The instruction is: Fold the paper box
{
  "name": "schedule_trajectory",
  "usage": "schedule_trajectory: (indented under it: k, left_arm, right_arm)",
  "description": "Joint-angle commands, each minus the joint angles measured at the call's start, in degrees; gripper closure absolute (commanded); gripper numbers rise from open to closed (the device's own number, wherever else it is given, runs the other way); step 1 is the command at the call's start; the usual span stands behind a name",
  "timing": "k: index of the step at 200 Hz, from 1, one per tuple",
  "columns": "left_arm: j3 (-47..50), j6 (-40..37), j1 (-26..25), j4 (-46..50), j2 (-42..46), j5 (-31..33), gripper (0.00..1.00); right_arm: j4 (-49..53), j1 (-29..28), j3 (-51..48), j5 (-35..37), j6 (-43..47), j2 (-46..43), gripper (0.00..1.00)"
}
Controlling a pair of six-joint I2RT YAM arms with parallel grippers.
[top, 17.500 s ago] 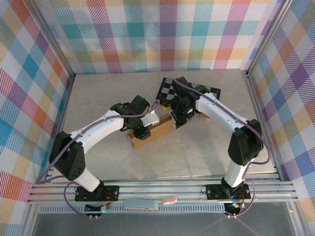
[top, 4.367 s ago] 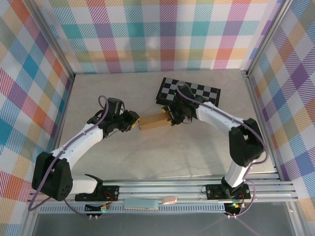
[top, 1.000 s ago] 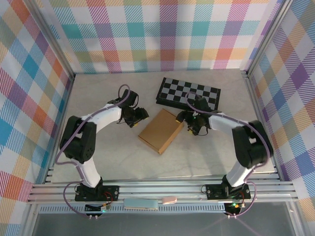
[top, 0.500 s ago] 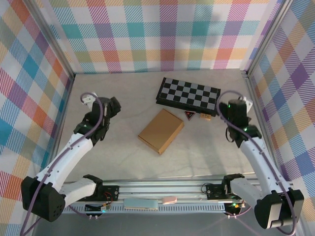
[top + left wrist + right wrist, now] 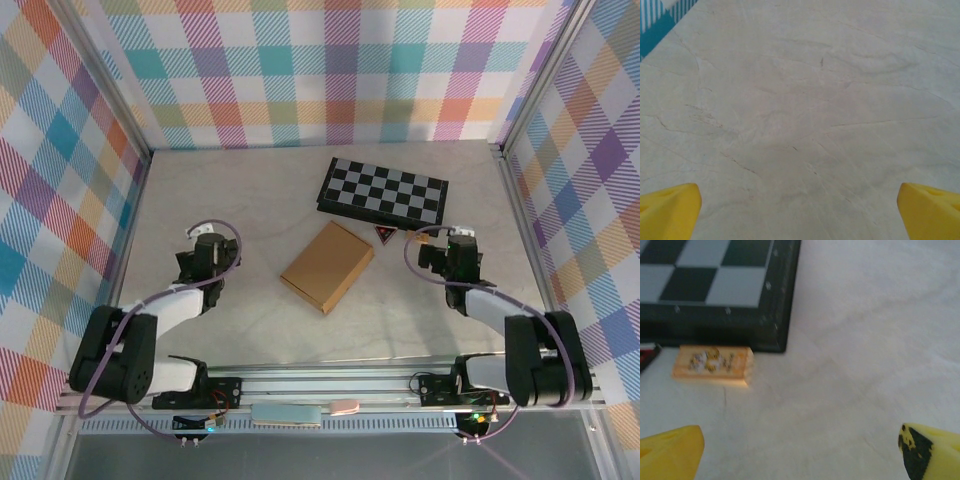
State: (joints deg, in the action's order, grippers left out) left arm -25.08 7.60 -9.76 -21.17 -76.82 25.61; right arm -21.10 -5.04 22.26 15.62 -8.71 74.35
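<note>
Both arms have pulled back twd their bases since half a sec ago, while the paper box [image 5: 327, 266] hasn't shifted. It lies flat and closed mid-table, turned diagonally, near the checkered board [image 5: 383, 190] but apart from it. Left claw [image 5: 800, 212] is spread wide w/ nothing between its yellow fingertips [image 5: 667, 210], bare table [image 5: 800, 100] beneath, well left of the box. Right claw [image 5: 800, 452] is likewise wide apart and empty, well right of the box, facing the board's corner and a small wooden block [image 5: 712, 365] just beside it. A small red-and-black triangular piece [image 5: 384, 234] sits betw. box and block.

No flaps stick out, so folding looks done or nearly so. Box is prob. light: thin cardboard, fairly stiff when closed, but the walls would crush under a hard squeeze, and the smooth faces may slide on the table. Best hold, I'd say: pinch across a side wall at an edge, not the broad lid. It lies too flat to grip from above w/o tipping an edge up first.
</note>
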Motion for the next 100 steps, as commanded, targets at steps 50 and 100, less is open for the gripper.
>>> schedule_trajectory:
  k: [50,100]
  left_arm:
    - [3.3,-7.9,4.5,-33.1,-14.4,-11.4,0.00]
    - [2.8,-6.7,4.8,-30.1,-13.5,-10.5,0.00]
  right_arm:
    - [-18.5,6.5,3.7,-14.8,4.9,9.9,0.01]
    - [-29.4,6.2,-0.5,-14.9,5.4,13.1,0.01]
